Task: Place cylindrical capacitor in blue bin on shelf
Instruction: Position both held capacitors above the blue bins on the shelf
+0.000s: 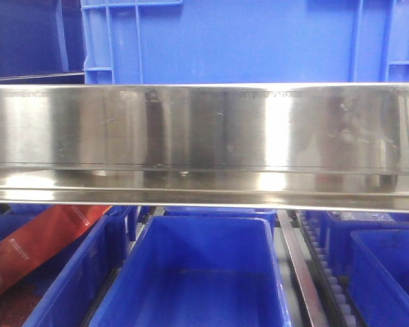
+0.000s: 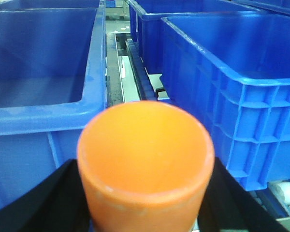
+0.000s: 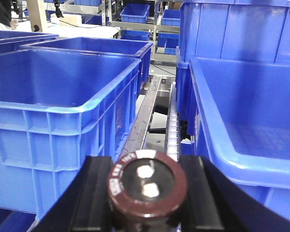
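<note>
shelf front rail is brushed steel and spans the front view; upper blue bin above it, open blue bin below, red wrapper in the next bin to the left. White roller track runs between bins; background is blurry, looks like more racking with bins. cylindrical capacitor is clamped between the right jaws, end face to camera, in line with the gap between left bin and right bin, inside neither. Left jaws closed on an orange cup
</note>
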You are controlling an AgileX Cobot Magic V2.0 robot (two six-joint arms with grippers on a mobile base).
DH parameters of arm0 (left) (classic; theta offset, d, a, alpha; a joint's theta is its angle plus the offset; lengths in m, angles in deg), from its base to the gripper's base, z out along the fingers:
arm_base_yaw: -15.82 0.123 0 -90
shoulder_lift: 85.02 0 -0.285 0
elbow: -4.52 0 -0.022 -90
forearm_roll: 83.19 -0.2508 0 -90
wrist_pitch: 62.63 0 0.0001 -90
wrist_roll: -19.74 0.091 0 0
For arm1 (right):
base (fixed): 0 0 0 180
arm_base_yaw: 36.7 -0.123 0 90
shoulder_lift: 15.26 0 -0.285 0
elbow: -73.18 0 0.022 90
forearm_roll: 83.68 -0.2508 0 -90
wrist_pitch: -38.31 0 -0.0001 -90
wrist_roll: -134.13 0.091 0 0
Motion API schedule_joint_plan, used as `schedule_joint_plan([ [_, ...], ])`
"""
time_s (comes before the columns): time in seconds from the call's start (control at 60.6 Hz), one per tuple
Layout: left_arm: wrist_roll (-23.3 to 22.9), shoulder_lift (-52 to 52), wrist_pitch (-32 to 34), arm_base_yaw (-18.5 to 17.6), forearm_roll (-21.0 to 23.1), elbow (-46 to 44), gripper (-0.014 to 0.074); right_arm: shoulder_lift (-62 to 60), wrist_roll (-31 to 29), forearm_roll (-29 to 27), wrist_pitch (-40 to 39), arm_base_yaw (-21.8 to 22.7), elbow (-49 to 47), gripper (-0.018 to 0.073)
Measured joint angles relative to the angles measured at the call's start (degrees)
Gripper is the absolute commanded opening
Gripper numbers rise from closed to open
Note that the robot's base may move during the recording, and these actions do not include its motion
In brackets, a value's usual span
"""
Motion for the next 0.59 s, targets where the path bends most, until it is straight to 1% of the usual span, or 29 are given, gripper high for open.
schedule_joint_plan([
  [0.066,0.1,1.1,0.8,0.0,0.0,-0.9,-0.0111,0.0,0.0,0.0,0.0,0.0,0.0,-0.0130],
  [0.115,1.1,2.5,0.9,0.0,0.0,-2.3,-0.0111,0.0,0.0,0.0,0.0,0.0,0.0,-0.0130],
  [0.181,2.7,5.4,0.4,0.0,0.0,-5.6,-0.0111,0.0,0.0,0.0,0.0,0.0,0.0,-0.0130],
  [0.28,4.4,12.0,-1.1,-0.2,0.1,-13.5,-0.0111,0.0,0.0,0.0,0.0,0.0,0.0,-0.0130],
  [0.379,4.9,18.4,-1.6,-2.8,0.1,-21.0,-0.0111,0.0,0.0,0.0,0.0,0.0,0.0,-0.0130],
  [0.528,5.4,30.8,-1.7,-9.7,0.0,-33.9,-0.0111,0.0,0.0,0.0,0.0,0.0,0.0,-0.0130],
  [0.594,5.4,35.5,-1.9,-12.0,0.0,-38.6,-0.0111,0.0,0.0,0.0,0.0,0.0,0.0,-0.0130],
])
